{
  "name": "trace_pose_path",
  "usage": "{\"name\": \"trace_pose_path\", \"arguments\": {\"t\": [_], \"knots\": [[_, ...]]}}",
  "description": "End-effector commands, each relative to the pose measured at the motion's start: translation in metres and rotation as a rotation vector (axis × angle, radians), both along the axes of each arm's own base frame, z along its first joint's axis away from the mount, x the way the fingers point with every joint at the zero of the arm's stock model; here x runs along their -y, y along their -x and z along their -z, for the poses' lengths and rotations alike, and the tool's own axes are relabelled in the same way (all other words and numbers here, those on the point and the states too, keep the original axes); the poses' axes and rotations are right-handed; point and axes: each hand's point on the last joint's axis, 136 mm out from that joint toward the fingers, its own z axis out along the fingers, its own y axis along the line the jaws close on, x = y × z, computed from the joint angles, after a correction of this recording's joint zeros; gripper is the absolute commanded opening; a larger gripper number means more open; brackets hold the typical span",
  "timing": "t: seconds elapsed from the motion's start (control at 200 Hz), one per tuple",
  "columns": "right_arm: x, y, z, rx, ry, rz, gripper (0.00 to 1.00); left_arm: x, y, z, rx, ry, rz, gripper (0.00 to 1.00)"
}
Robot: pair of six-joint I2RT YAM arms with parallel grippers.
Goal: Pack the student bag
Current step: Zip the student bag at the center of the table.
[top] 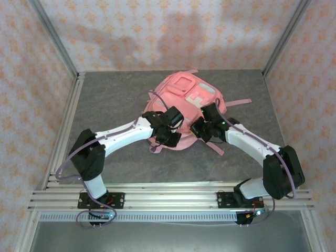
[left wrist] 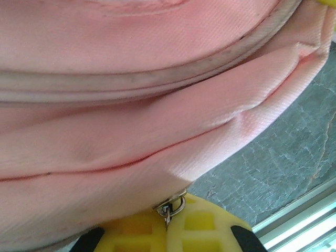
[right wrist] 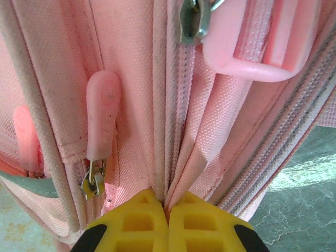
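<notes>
Student bag (top: 184,100) lies flat at mid-table toward the back, with a strap (top: 237,102) trailing off to the right. Both arms meet at its near edge, close together.

Right gripper (right wrist: 168,226): the yellow pads are closed together and pinch a thin fold of pink fabric beside a zip track. That's cloth, not a puller. A pink rubber tab (right wrist: 103,100) hangs free just left of the pinch. A metal slider (right wrist: 195,21) and a pink plastic loop (right wrist: 252,52) sit above it, and neither is held.

Left gripper (left wrist: 168,236): the pads look closed, with a small metal zip pull (left wrist: 170,206) caught right at their tips. The bite looks shallow.

Risks as I read it:
- The metal pull pops out as soon as you load it, because it's a tip-only hold on a small slick ring.
- The right-hand fold slides out of the pads, since the grip is thin and the weave is smooth. You then lose the counter-hold.
- Nothing pins the bag to the table (left wrist: 273,173). If you pull the zip harder than the right side resists, the whole bag drags or spins.
- Loose fabric bunches near the zip line, and if you run the slider into it, it jams.
- With the wrists this close, a wide pull could bring them into contact.

I can't tell from these views whether any compartment is open.
</notes>
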Motion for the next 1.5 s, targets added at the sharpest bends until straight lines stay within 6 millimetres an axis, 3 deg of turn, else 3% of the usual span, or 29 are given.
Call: {"name": "trace_pose_path", "arguments": {"t": [0.0, 0.115, 0.26, 0.34, 0.59, 0.696, 0.941, 0.976, 1.026, 1.116, 1.181, 1.491], "knots": [[0.024, -0.001, 0.015, -0.014, 0.148, 0.022, 0.0, -0.019, 0.002, -0.01, 0.031, -0.032, -0.007, 0.0], [0.016, -0.004, 0.01, -0.008, 0.135, -0.025, 0.0, -0.014, 0.001, -0.01, 0.027, -0.005, -0.014, 0.0], [0.018, 0.001, -0.008, 0.026, 0.132, -0.054, 0.42, -0.005, -0.002, -0.017, 0.027, 0.031, -0.015, 0.0], [0.02, 0.01, -0.015, 0.03, 0.129, -0.075, 0.55, -0.001, -0.003, -0.02, 0.029, 0.044, -0.01, 0.0], [0.02, 0.037, -0.014, 0.008, 0.018, -0.074, 0.74, 0.027, -0.001, -0.032, 0.028, 0.105, 0.026, 0.0], [0.02, 0.039, -0.011, 0.003, -0.054, -0.02, 0.75, 0.048, 0.002, -0.036, 0.03, 0.129, 0.063, 0.0], [0.024, 0.027, -0.012, 0.029, -0.124, 0.064, 0.65, 0.097, 0.012, -0.045, 0.045, 0.111, 0.203, 0.0], [0.024, 0.026, -0.011, 0.03, -0.119, 0.066, 0.61, 0.101, 0.013, -0.036, 0.032, 0.087, 0.217, 0.0], [0.026, 0.025, -0.01, 0.028, -0.11, 0.067, 0.51, 0.102, 0.013, -0.034, 0.034, 0.074, 0.228, 0.0], [0.034, 0.028, 0.001, -0.003, -0.053, 0.063, 0.17, 0.099, 0.015, -0.033, 0.036, 0.064, 0.229, 0.0], [0.04, 0.031, 0.006, -0.013, -0.01, 0.053, 0.0, 0.094, 0.017, -0.029, 0.035, 0.049, 0.233, 0.0], [0.069, 0.033, 0.006, 0.002, 0.151, 0.011, 0.0, 0.054, 0.014, -0.017, 0.036, -0.023, 0.162, 0.0]]}}
